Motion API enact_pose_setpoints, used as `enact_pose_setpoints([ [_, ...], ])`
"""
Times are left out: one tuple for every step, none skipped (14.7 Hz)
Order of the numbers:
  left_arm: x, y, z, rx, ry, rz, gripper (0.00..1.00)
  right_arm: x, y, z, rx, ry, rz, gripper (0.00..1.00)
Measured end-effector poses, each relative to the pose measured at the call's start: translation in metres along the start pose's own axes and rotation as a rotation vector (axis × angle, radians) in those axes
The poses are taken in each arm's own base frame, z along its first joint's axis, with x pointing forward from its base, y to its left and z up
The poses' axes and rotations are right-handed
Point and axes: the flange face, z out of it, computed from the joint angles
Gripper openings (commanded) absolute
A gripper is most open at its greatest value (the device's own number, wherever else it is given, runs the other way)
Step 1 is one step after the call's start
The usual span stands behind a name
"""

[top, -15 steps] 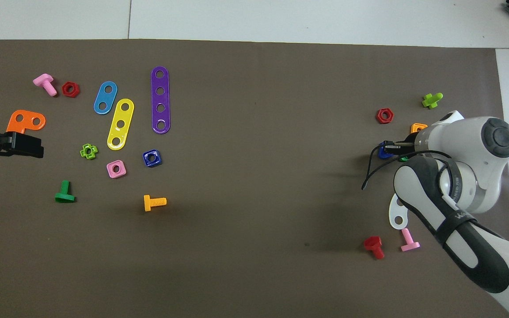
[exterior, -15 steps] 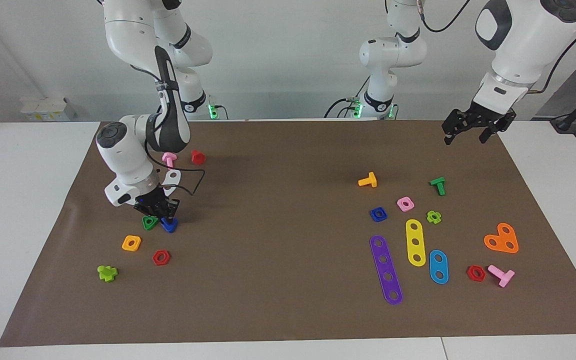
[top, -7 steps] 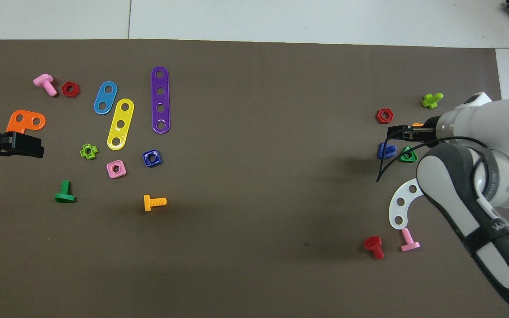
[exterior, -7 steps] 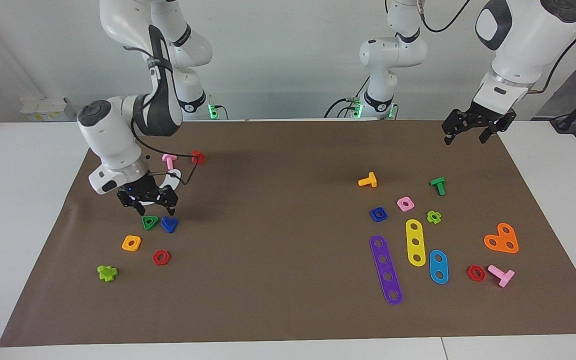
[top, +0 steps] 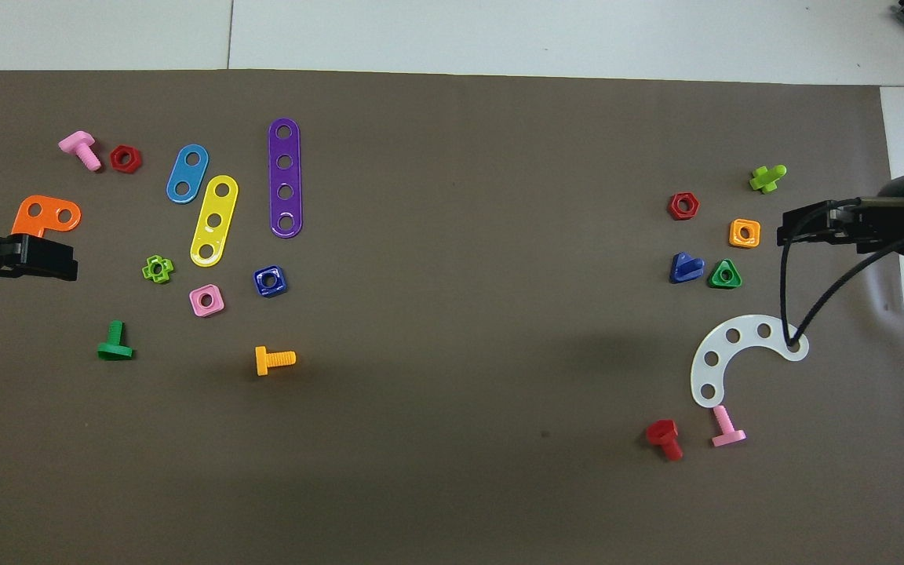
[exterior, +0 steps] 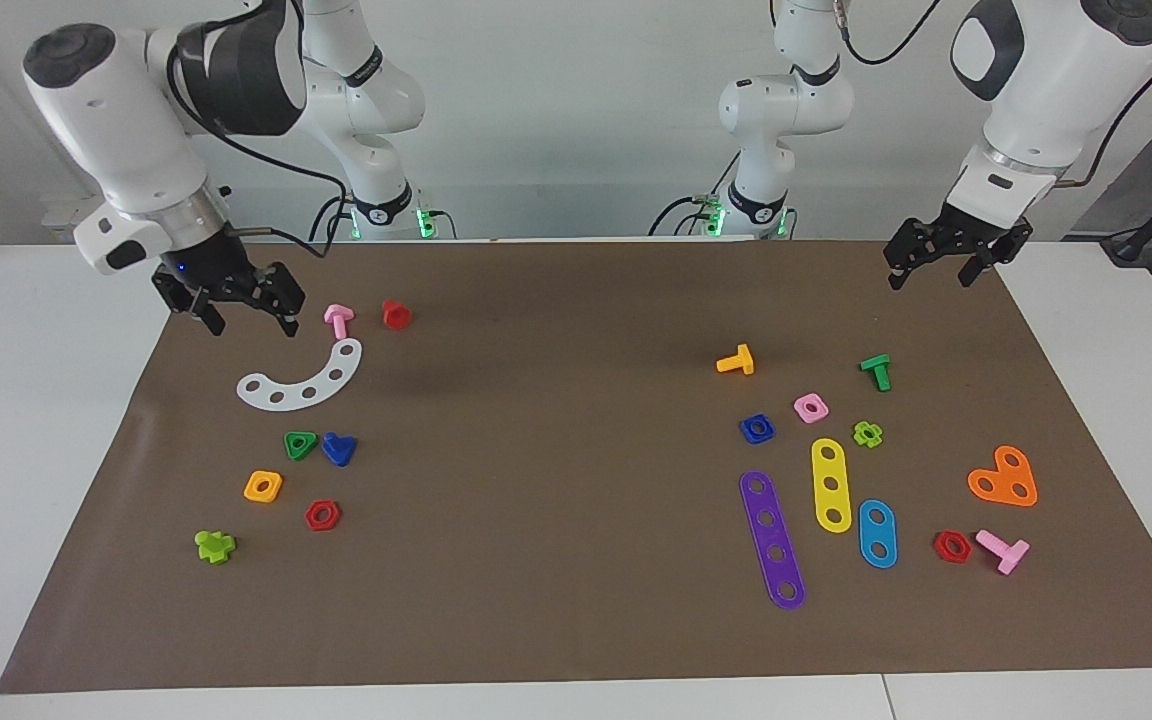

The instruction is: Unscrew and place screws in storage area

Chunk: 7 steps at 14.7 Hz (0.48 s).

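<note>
The dark-blue screw [exterior: 338, 449] [top: 686, 267] lies free on the brown mat [exterior: 556, 520] at the right arm's end. It lies close beside a green triangular nut [exterior: 300, 445] [top: 725, 275]. This bare stretch of mat is the storage area. My right gripper [exterior: 249, 322] [top: 788, 227] hangs open and empty, raised well above the mat's edge at that end and apart from the screw. My left gripper [exterior: 931, 275] [top: 52, 261] waits open and empty above the mat at the left arm's end.
Around the screw lie an orange square nut [top: 744, 232], a red hex nut [top: 683, 205], a lime bolt [top: 766, 178] and a white curved plate [top: 723, 353]. Purple [top: 285, 177], yellow and blue strips, nuts and bolts lie at the left arm's end.
My right gripper opened and let go of the blue screw, then rose and swung away toward the mat's edge. The screw stays beside the green nut. The left arm has not moved.
</note>
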Motion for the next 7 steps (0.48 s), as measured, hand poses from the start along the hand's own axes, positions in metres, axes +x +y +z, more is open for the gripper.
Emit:
enact_pose_setpoints([
  [0.000, 0.000, 0.000, 0.000, 0.000, 0.000, 1.00, -0.005, 0.001, -0.016, -0.007, -0.016, 0.001, 1.00],
  [0.000, 0.000, 0.000, 0.000, 0.000, 0.000, 1.00, -0.009, 0.001, -0.029, -0.009, -0.030, 0.003, 1.00],
  [0.000, 0.000, 0.000, 0.000, 0.000, 0.000, 1.00, -0.012, 0.001, -0.035, -0.009, -0.036, 0.006, 1.00],
  [0.000, 0.000, 0.000, 0.000, 0.000, 0.000, 1.00, -0.013, 0.001, -0.035, -0.009, -0.039, 0.008, 1.00],
  [0.000, 0.000, 0.000, 0.000, 0.000, 0.000, 1.00, -0.013, 0.001, -0.033, -0.010, -0.044, 0.008, 1.00],
  [0.000, 0.000, 0.000, 0.000, 0.000, 0.000, 1.00, -0.013, 0.001, -0.030, -0.011, -0.049, 0.008, 1.00],
  [0.000, 0.000, 0.000, 0.000, 0.000, 0.000, 1.00, -0.013, 0.001, -0.029, -0.012, -0.052, 0.008, 1.00],
])
